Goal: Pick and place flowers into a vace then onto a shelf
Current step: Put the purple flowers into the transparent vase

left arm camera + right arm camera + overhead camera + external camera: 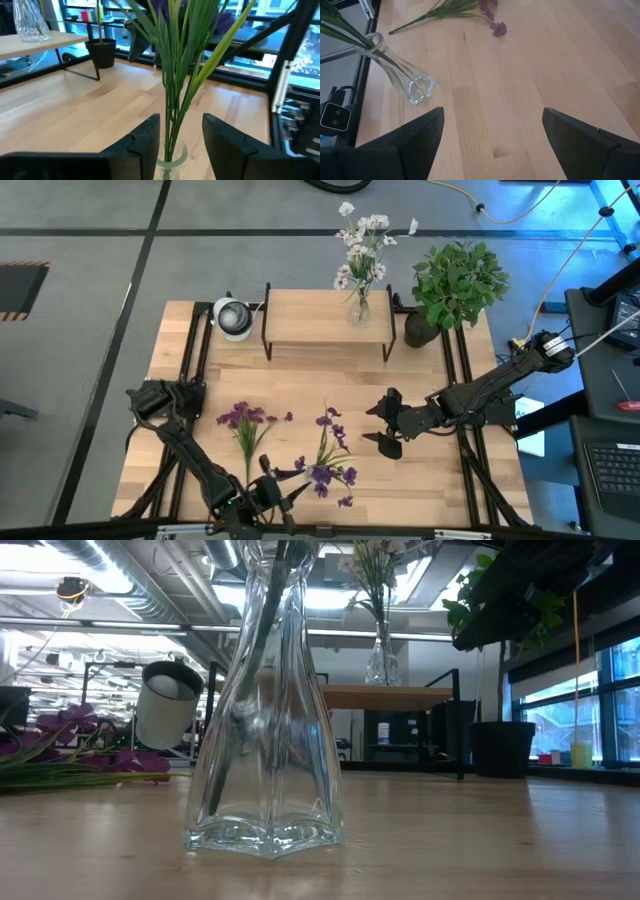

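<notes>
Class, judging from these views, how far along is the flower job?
Done: white flowers in a vase on the shelf. In hand: left gripper open around purple stems in the near vase. Left: a purple flower lies on the table; near vase unshelved.

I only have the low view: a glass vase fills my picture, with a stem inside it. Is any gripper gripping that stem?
Observer: No. The left gripper stands open astride the stems, just above the mouth of the vase, with a gap on either side.
Operator: And the right arm? I see it, dark, at the upper right.
Observer: The right gripper hovers open over the middle of the table, off to the vase's right, holding nothing.
</notes>
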